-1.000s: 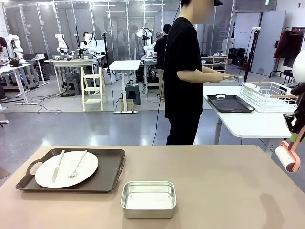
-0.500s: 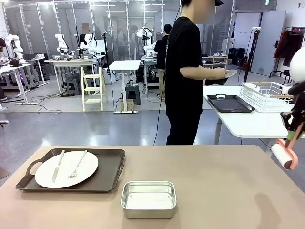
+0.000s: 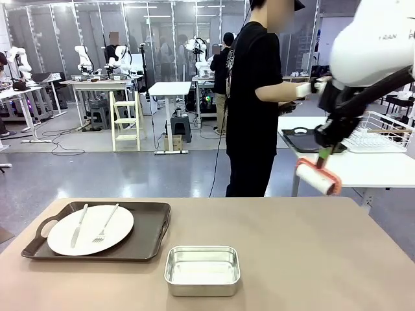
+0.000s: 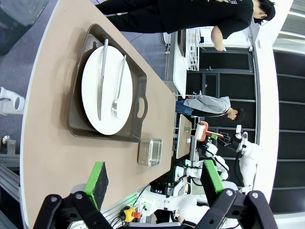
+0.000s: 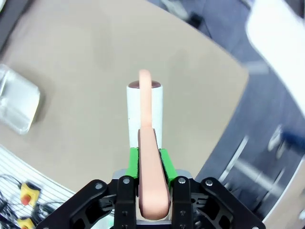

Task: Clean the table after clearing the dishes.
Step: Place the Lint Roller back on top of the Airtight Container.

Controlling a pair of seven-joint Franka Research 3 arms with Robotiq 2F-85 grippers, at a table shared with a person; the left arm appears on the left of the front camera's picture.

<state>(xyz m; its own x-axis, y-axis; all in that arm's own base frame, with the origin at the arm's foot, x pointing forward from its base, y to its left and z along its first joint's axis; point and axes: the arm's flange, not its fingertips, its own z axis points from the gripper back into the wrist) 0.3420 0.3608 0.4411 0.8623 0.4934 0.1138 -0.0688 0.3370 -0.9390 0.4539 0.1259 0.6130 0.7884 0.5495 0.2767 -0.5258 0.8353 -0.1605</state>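
Pinching a roller (image 3: pixel 316 176) in our right gripper (image 5: pixel 148 160), over the table's (image 3: pixel 292 253) far right | our left gripper (image 4: pixel 155 177) spread, empty | plate (image 3: pixel 91 230) on tray (image 3: pixel 150 234), near left.

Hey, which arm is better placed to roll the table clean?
Right. The right gripper is shut on the pink handle of the roller, above the table; the left gripper is open, holding nothing.

Bright, even light; the table (image 5: pixel 71 47) blurs in the right wrist view.

Tan table (image 3: pixel 292 246), white plate (image 3: pixel 91 238), brown tray (image 3: pixel 153 227), roller (image 3: pixel 314 176) seemingly pink-handled
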